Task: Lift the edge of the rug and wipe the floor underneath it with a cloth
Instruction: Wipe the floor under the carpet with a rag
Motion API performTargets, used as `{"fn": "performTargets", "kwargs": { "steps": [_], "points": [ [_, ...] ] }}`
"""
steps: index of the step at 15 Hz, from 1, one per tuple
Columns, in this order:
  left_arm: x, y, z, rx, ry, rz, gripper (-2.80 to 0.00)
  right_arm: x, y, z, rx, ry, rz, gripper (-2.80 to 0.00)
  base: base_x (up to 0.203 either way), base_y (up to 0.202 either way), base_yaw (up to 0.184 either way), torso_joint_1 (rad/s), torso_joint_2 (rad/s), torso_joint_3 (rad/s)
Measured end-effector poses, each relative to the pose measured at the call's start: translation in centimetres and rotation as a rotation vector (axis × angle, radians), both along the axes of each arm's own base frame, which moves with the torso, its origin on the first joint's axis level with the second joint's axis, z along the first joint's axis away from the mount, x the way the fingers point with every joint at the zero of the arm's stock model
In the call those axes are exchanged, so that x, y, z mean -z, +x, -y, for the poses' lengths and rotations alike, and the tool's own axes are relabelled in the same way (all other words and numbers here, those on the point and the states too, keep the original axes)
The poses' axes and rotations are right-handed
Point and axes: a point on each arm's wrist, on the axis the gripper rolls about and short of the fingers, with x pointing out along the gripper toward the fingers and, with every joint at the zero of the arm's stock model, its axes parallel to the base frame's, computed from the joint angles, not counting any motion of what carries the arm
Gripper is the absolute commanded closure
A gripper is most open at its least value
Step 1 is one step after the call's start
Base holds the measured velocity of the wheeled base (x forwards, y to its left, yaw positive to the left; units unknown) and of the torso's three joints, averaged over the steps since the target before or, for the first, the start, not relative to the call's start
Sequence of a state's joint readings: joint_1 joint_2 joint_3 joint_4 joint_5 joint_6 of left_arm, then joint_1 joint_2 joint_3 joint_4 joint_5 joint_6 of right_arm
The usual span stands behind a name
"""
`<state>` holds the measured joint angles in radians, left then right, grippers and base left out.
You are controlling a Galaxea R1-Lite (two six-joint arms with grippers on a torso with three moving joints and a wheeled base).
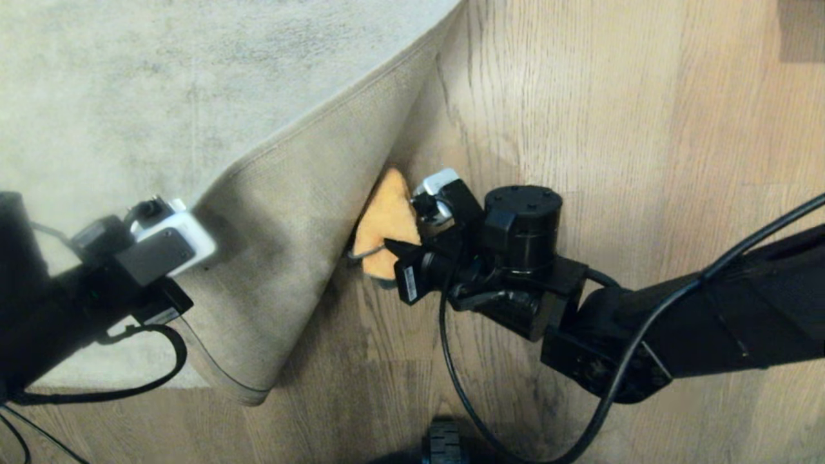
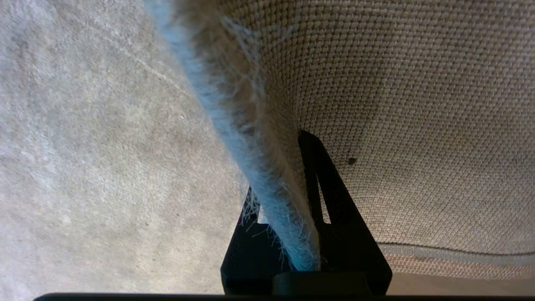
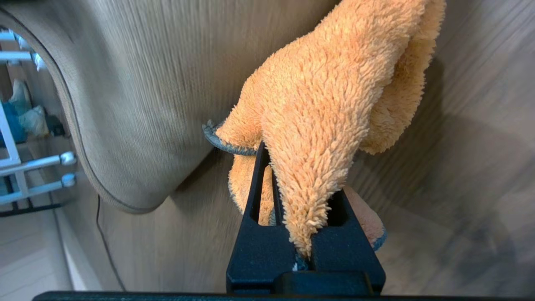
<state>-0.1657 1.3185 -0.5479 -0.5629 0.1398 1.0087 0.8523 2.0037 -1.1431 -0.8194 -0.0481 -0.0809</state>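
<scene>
The left gripper (image 2: 288, 200) is clamped tight on the rug edge (image 1: 283, 270), holding the corner up off the floor (image 1: 580, 96) so its woven backing shows. Right beside that raised flap, the right gripper (image 3: 301, 196) is pinched shut on the cloth (image 1: 387, 222), which bunches out past its fingertips against the boards

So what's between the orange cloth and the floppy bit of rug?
Nothing. In the head view the cloth sits right against the lifted rug edge, over bare floor.

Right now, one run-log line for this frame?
left gripper: shut on rug edge, lifted | right gripper: shut on cloth, at floor beside lifted edge
</scene>
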Motion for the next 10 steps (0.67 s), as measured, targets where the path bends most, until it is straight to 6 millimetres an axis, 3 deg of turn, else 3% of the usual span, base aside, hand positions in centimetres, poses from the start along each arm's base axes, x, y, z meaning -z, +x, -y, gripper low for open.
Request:
{"fn": "performTargets", "kwargs": {
  "steps": [5, 10],
  "points": [
    [0.1, -0.1, -0.1, -0.002, 0.000, -0.005, 0.00, 3.5, 1.5, -2.4, -0.008, -0.001, -0.016, 0.00, 0.000, 0.000, 0.000, 0.000, 0.00, 0.000],
    [0.6, -0.2, -0.1, -0.003, 0.003, -0.020, 0.00, 4.6, 4.3, -5.5, 0.048, 0.049, 0.029, 0.00, 0.000, 0.000, 0.000, 0.000, 0.00, 0.000]
  ]
}}
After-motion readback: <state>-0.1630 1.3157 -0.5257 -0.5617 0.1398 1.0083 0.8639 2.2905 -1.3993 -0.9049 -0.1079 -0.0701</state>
